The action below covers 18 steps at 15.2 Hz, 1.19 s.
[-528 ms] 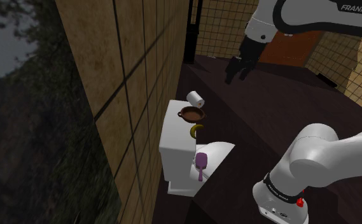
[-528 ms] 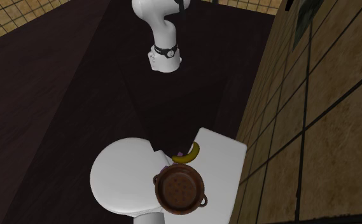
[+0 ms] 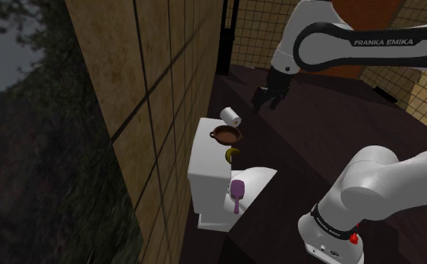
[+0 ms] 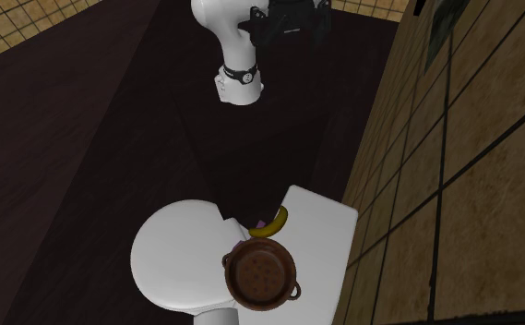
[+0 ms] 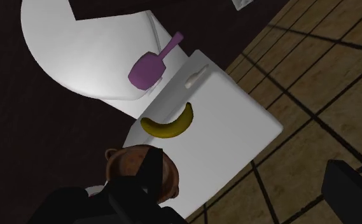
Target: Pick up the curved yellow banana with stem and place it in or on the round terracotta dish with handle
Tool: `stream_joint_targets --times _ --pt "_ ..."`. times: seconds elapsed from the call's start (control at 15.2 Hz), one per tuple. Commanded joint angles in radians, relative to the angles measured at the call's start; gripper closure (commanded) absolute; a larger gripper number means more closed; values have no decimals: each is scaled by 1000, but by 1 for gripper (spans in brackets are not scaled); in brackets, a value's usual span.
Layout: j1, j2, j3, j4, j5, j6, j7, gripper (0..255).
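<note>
Far from the banana (image 3: 233, 153), end effector (image 3: 268, 99) gapes empty

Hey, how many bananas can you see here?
1. The banana lies on top of the white toilet tank, next to the brown dish. Another could be hidden behind the tank.

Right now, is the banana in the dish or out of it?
Out. The banana lies on the toilet tank beside the dish, and the dish is empty.

My fingers (image 5: 149, 170) are black, the banana (image 5: 168, 126) yellow, the dish (image 4: 263, 274) reddish-brown, the brush (image 5: 146, 69) purple, the toilet (image 5: 230, 114) white, the wall (image 5: 313, 63) tan-tiled.
</note>
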State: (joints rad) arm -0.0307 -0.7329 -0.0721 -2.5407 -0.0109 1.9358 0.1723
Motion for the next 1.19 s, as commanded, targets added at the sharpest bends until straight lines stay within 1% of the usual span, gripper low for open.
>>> stream_joint_targets --times 0.0,0.33,0.59,0.86,1.12 --pt "-7 42 -2 -28 -1 70 12 0" --pt "-19 179 -4 -89 -1 260 44 0" --pt "-26 317 -7 -111 2 414 69 0" --pt "-30 476 -12 -109 11 563 91 0" --pt "-32 647 -18 -82 28 701 106 0"
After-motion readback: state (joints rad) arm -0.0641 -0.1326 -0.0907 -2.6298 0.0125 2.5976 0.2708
